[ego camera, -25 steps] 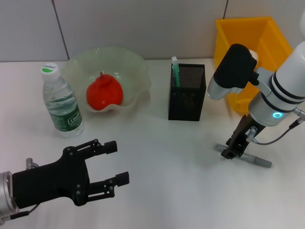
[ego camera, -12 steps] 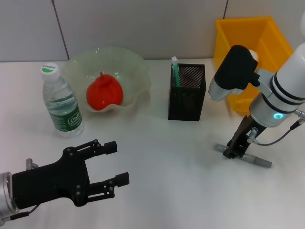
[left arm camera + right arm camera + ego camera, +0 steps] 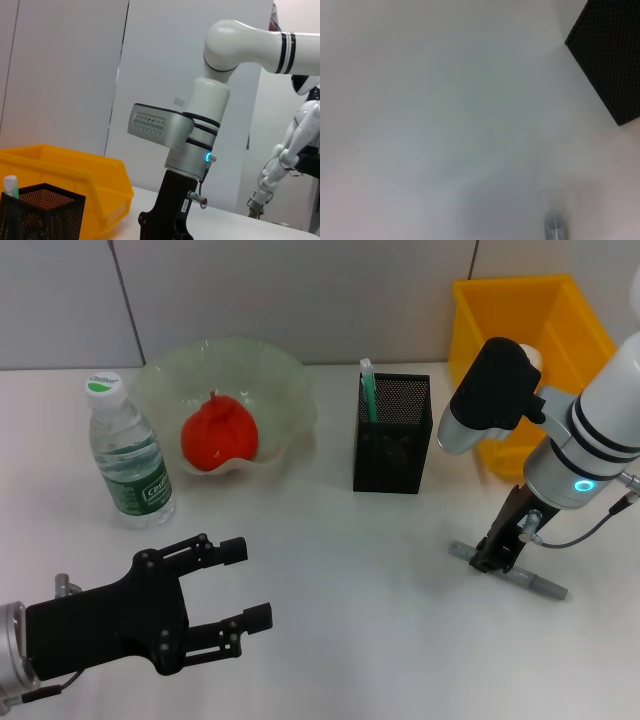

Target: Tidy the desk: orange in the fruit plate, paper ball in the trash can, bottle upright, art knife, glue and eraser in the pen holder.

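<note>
Your right gripper sits down on the grey art knife lying on the table, jaws closed on it, right of the pen holder. Left gripper hovers front-left, jaws wide.

Right gripper over middle of art knife; finger state unclear in head view
Right wrist view: blurred knife end at frame edge, own fingers unseen
Trash can cut by right arm and frame edge; white object behind arm partly hidden, identity unclear
Pen holder cropped in left wrist view
Pen holder contents mostly hidden by mesh
Left arm base cut by frame edge
</note>
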Robot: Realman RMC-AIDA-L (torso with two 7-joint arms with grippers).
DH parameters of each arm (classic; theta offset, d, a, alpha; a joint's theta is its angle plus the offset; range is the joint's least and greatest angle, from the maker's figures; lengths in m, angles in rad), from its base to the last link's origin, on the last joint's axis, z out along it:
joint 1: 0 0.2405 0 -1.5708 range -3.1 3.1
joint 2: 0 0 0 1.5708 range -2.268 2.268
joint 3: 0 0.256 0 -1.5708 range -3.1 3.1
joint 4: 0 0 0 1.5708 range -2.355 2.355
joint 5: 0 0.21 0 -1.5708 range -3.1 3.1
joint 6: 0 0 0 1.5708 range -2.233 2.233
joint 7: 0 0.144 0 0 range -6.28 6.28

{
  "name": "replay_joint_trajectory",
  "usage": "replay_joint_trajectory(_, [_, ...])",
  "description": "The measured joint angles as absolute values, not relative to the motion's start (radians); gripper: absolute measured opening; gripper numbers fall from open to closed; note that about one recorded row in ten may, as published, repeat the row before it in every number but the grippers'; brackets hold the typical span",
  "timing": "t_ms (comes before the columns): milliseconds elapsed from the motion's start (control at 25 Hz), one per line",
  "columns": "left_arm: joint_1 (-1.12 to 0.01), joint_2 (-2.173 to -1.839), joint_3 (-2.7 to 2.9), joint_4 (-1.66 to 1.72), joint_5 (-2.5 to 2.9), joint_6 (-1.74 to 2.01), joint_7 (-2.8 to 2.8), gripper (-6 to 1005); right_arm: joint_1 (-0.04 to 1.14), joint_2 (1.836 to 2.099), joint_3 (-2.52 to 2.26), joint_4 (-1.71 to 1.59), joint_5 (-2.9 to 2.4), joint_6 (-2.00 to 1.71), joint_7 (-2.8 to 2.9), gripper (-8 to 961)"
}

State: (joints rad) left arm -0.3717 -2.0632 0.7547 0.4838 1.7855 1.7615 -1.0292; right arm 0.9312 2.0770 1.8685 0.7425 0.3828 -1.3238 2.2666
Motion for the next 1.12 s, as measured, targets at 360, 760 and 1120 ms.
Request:
replay_joint_trajectory(360, [-0.371, -2.062, 0.755, 0.487, 1.786, 1.770, -1.029, 797, 0.807, 2.071, 1.898, 1.020, 0.651, -1.371, 2.213, 146])
replay_joint_trajectory(760, [-0.368, -2.059, 0.754, 0.488, 1.786, 1.780, -1.028, 797, 0.632, 2.077, 2.108, 1.102, 1.173, -1.317, 1.892, 142])
replay_joint_trajectory(1120, [-0.367, -2.059, 0.753, 0.488, 1.788, 1.781, -1.027, 797, 0.632, 2.077, 2.174, 0.918, 1.318, -1.118, 1.758, 140])
